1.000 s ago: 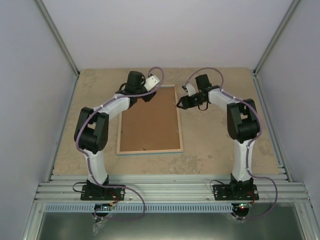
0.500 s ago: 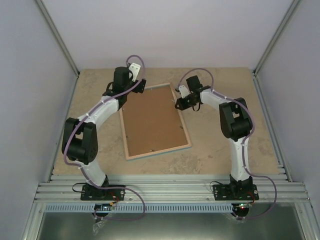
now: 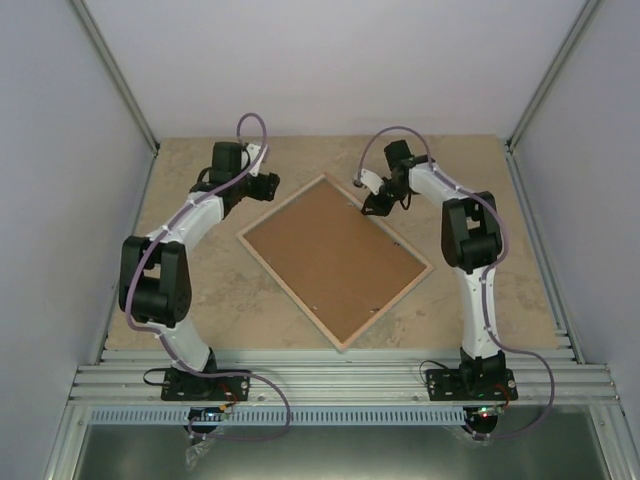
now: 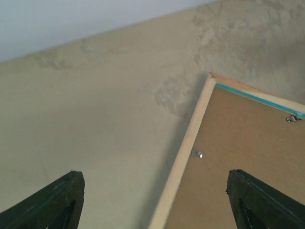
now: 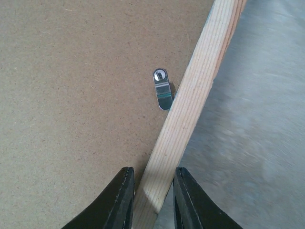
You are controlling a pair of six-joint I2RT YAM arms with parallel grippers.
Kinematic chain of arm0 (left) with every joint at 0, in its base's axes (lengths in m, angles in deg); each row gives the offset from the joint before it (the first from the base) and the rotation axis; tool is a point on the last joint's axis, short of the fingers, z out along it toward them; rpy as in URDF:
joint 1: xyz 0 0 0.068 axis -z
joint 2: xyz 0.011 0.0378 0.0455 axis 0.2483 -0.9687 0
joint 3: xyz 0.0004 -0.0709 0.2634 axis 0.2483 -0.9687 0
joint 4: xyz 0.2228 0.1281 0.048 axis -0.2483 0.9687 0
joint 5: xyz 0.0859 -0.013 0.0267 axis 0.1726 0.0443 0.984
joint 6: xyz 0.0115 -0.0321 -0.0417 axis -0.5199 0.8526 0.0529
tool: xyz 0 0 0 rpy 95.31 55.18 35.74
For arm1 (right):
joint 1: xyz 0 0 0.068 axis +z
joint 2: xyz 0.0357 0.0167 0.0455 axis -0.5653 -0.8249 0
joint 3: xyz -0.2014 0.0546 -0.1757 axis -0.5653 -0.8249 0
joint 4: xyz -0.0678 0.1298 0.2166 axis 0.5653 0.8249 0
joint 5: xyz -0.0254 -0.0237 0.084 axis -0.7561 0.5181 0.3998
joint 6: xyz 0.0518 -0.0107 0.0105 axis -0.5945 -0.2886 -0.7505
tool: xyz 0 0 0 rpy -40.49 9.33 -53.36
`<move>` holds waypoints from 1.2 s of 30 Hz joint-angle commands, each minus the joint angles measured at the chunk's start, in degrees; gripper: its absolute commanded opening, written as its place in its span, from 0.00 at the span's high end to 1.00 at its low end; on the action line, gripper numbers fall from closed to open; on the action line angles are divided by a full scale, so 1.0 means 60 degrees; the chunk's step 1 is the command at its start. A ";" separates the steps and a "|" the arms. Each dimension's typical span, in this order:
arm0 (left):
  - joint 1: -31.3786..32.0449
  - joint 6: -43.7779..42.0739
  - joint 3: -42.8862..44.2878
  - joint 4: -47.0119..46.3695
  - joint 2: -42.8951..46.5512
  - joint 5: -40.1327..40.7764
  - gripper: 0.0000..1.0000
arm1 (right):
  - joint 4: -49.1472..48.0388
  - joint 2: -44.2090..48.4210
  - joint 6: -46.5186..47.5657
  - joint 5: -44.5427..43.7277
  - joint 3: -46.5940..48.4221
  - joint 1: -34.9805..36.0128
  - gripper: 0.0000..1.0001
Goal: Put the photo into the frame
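Observation:
The frame [image 3: 290, 294] lies face down on the table, turned to a diagonal, its pale wooden rim around a brown backing panel [image 3: 335, 258]. My right gripper [image 3: 378, 205] is at the frame's far right edge. In the right wrist view, the right gripper [image 5: 153, 171] is shut on the wooden rim [image 5: 190, 109], one finger on each side. My left gripper [image 3: 266, 188] hovers open just off the frame's far left edge. The left wrist view shows the left gripper [image 4: 153, 172] with jaws wide apart above the rim [image 4: 190, 138] and nothing between them. The photo is out of view.
A small metal turn clip [image 5: 162, 88] sits on the backing panel [image 5: 86, 95] beside the gripped rim. A turquoise strip [image 4: 257, 98] shows along the frame's inner edge. The beige table [image 3: 214, 302] is walled at the left, right and back.
The frame has swung from upright to diagonal, its near end moving right. My right gripper closed on its rim. My left gripper opened and drew back to the left.

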State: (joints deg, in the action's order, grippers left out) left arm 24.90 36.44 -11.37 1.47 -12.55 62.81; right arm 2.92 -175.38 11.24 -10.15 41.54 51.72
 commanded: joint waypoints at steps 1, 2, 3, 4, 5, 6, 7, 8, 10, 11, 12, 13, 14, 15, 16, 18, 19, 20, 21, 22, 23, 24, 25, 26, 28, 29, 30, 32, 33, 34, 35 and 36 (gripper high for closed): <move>-0.0069 0.0561 -0.0219 0.0865 -0.0280 -0.1186 0.18 | 0.1939 -0.0825 0.3605 0.0551 0.0487 0.0178 0.96; -0.0069 0.0580 -0.0223 0.0962 -0.0322 -0.1384 0.19 | 0.2078 -0.0841 0.3850 0.0651 0.0580 0.0191 0.96; -0.0069 0.0564 -0.0209 0.1076 -0.0384 -0.1575 0.20 | 0.2210 -0.0827 0.4208 0.0820 0.0610 0.0200 0.96; -0.0069 0.0525 -0.0196 0.1226 -0.0460 -0.1773 0.21 | 0.2290 -0.0790 0.4615 0.0976 0.0607 0.0225 0.96; -0.0069 0.0513 -0.0213 0.1358 -0.0540 -0.1924 0.22 | 0.2230 -0.0766 0.4934 0.1023 0.0568 0.0285 0.95; -0.0075 0.0519 -0.0246 0.1457 -0.0616 -0.2047 0.23 | 0.2228 -0.0764 0.5281 0.1036 0.0581 0.0389 0.95; -0.0083 0.0514 -0.0334 0.1499 -0.0694 -0.2197 0.25 | 0.2226 -0.0808 0.5628 0.1049 0.0634 0.0520 0.94; -0.0084 0.0480 -0.0445 0.1510 -0.0744 -0.2362 0.26 | 0.2266 -0.0845 0.5945 0.1060 0.0791 0.0649 0.93; -0.0084 0.0262 -0.0689 0.1429 -0.0788 -0.2622 0.29 | 0.2487 -0.0894 0.6635 0.1250 0.1005 0.0880 0.92; -0.0097 0.0127 -0.0815 0.1338 -0.0776 -0.2637 0.31 | 0.2505 -0.0872 0.6885 0.1352 0.1033 0.0962 0.91; -0.0099 -0.0031 -0.0935 0.1239 -0.0774 -0.2690 0.32 | 0.2511 -0.0847 0.7118 0.1447 0.1037 0.1023 0.90; -0.0099 -0.0339 -0.0987 0.1206 -0.0805 -0.2806 0.33 | 0.2492 -0.0793 0.7321 0.1549 0.1004 0.1060 0.90; -0.0099 -0.0708 -0.0964 0.1277 -0.0897 -0.2925 0.33 | 0.2495 -0.0757 0.7493 0.1653 0.0976 0.1098 0.89; -0.0099 -0.1062 -0.0880 0.1361 -0.1011 -0.3051 0.33 | 0.2501 -0.0763 0.7597 0.1723 0.0973 0.1119 0.89; -0.0099 -0.1449 -0.0740 0.1514 -0.1153 -0.3133 0.33 | 0.2522 -0.0764 0.7665 0.1776 0.0991 0.1153 0.88; -0.0098 -0.2168 -0.0349 0.1944 -0.1642 -0.3388 0.33 | 0.2498 -0.0737 0.7611 0.1845 0.0987 0.1229 0.83; -0.0099 -0.2439 -0.0170 0.2131 -0.1884 -0.3591 0.33 | 0.2346 -0.0715 0.7461 0.1943 0.0980 0.1234 0.78; -0.0099 -0.2641 -0.0001 0.2273 -0.2139 -0.3812 0.33 | 0.2193 -0.0696 0.7108 0.2010 0.1004 0.1233 0.73; -0.0099 -0.2750 0.0192 0.2374 -0.2375 -0.3994 0.34 | 0.2069 -0.0681 0.6693 0.2106 0.1106 0.1244 0.68; -0.0099 -0.2773 0.0363 0.2461 -0.2572 -0.4227 0.34 | 0.1957 -0.0646 0.6279 0.2232 0.1209 0.1236 0.65; -0.0099 -0.2818 0.0512 0.2556 -0.2740 -0.4446 0.35 | 0.1861 -0.0572 0.5964 0.2370 0.1224 0.1222 0.62; -0.0099 -0.2843 0.0602 0.2578 -0.2863 -0.4622 0.35 | 0.1658 -0.0440 0.5686 0.2464 0.1117 0.1219 0.59; -0.0099 -0.2869 0.0641 0.2587 -0.2948 -0.4800 0.35 | 0.1365 -0.0266 0.5373 0.2518 0.0906 0.1227 0.56; -0.0088 -0.2944 0.0668 0.2672 -0.3020 -0.4965 0.35 | 0.1049 -0.0067 0.5116 0.2598 0.0533 0.1219 0.52; -0.0063 -0.3098 0.0665 0.2771 -0.3125 -0.5025 0.36 | 0.0241 0.0445 0.4485 0.2733 -0.0100 0.1240 0.47; -0.0058 -0.3227 0.0649 0.2808 -0.3155 -0.5002 0.36 | -0.0090 0.0615 0.4232 0.2902 -0.0368 0.1256 0.44; -0.0055 -0.3283 0.0621 0.2803 -0.3172 -0.4941 0.36 | -0.0369 0.0730 0.3921 0.2974 -0.0596 0.1291 0.42; -0.0055 -0.3362 0.0616 0.2820 -0.3203 -0.4926 0.37 | -0.0728 0.0777 0.3623 0.3039 -0.0864 0.1403 0.41; -0.0055 -0.3383 0.0601 0.2849 -0.3205 -0.4953 0.38 | -0.0751 0.0723 0.3557 0.3044 -0.0914 0.1459 0.41; -0.0055 -0.3424 0.0586 0.2889 -0.3198 -0.4977 0.38 | -0.0754 0.0650 0.3492 0.3021 -0.0937 0.1523 0.41; -0.0035 -0.3460 0.0551 0.2925 -0.3184 -0.5005 0.38 | -0.0753 0.0562 0.3425 0.2958 -0.0927 0.1580 0.41; -0.0016 -0.3512 0.0503 0.2955 -0.3159 -0.5009 0.39 | -0.0804 0.0498 0.3353 0.2886 -0.0955 0.1628 0.41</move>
State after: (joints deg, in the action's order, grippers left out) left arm 24.55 18.15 -8.73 17.67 -31.04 35.22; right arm 2.57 -172.69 35.61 5.49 36.75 60.00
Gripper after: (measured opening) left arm 0.619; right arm 0.593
